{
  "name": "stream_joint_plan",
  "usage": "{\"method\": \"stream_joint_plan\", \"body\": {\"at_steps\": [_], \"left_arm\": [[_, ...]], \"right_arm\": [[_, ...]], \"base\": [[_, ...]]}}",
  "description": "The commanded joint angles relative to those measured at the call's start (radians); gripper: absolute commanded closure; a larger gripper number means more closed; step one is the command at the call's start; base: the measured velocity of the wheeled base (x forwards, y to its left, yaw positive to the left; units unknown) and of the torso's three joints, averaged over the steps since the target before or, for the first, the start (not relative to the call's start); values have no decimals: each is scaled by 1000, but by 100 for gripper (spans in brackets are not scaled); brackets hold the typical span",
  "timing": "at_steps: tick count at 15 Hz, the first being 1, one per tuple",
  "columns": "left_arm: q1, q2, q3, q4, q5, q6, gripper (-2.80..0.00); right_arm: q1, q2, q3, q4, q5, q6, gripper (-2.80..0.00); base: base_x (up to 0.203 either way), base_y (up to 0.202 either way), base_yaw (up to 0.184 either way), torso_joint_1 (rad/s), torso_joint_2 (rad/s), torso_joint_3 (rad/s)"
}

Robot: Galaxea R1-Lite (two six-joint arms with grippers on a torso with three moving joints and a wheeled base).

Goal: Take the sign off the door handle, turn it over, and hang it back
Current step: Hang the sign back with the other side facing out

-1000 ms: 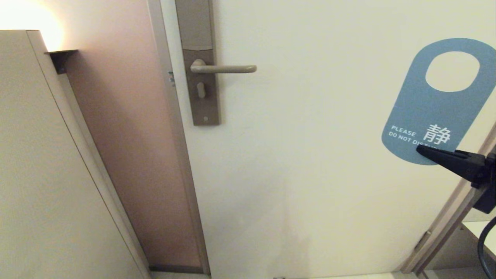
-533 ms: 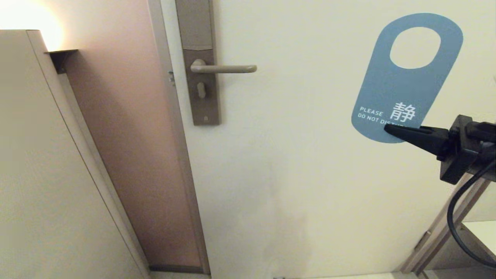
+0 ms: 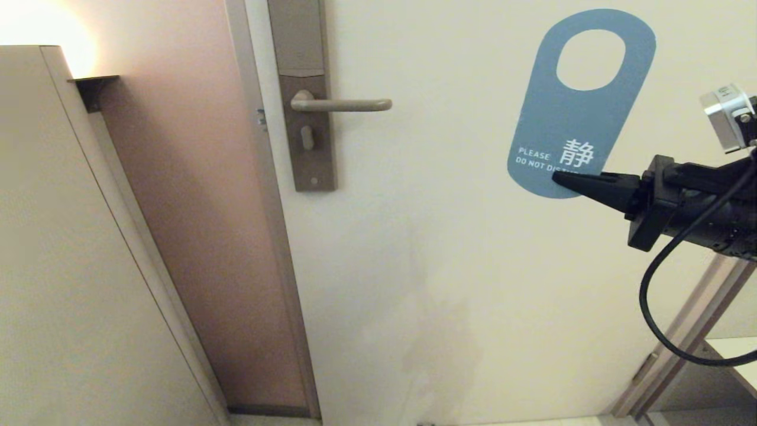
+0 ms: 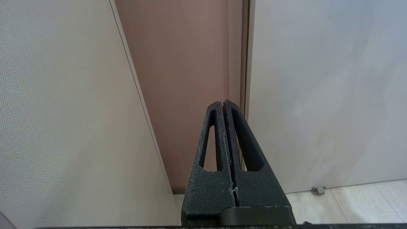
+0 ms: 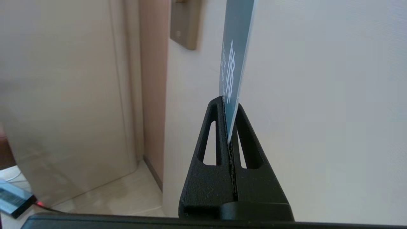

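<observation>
Here's the right gripper [image 3: 562,179] reaching in from the right side of the head view, fingers [image 5: 219,133] clamped tight on the bottom rounded end of the sign [image 3: 576,112], and the card stands up above them, tilted a little with its top leaning right. Blue side faces us, white "PLEASE DO NOT DISTURB" lettering with a big Chinese character just above the grip (the last letters are hidden behind the fingertip). The oval hole at the top is open, nothing through it, pale door [image 3: 473,266] showing behind. The sign is off the door handle [image 3: 343,105] and well apart from it, out to the handle's right and slightly higher. The handle itself sticks out level from its tall brownish plate [image 3: 307,142] near the door's left edge. From the right wrist view you see the card edge-on, pinched between the two black fingers. Over on the other side, the left gripper [image 4: 223,103] sits out of the head view, its fingers pressed together on nothing, pointing at the brownish strip [image 4: 184,79] beside the door frame.
</observation>
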Motion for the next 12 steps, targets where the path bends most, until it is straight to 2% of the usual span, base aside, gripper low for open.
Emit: {"method": "stream_joint_plan", "body": {"at_steps": [1, 6, 12], "left_arm": [[0, 1, 0, 0, -2, 0, 0], [0, 1, 0, 0, -2, 0, 0], [0, 1, 0, 0, 1, 0, 0]], "right_arm": [[23, 43, -24, -6, 5, -7, 0], [94, 124, -123, -6, -4, -62, 0], [198, 186, -169, 21, -10, -107, 0]], "base": [[0, 0, 0, 0, 0, 0], [0, 0, 0, 0, 0, 0], [0, 0, 0, 0, 0, 0]]}}
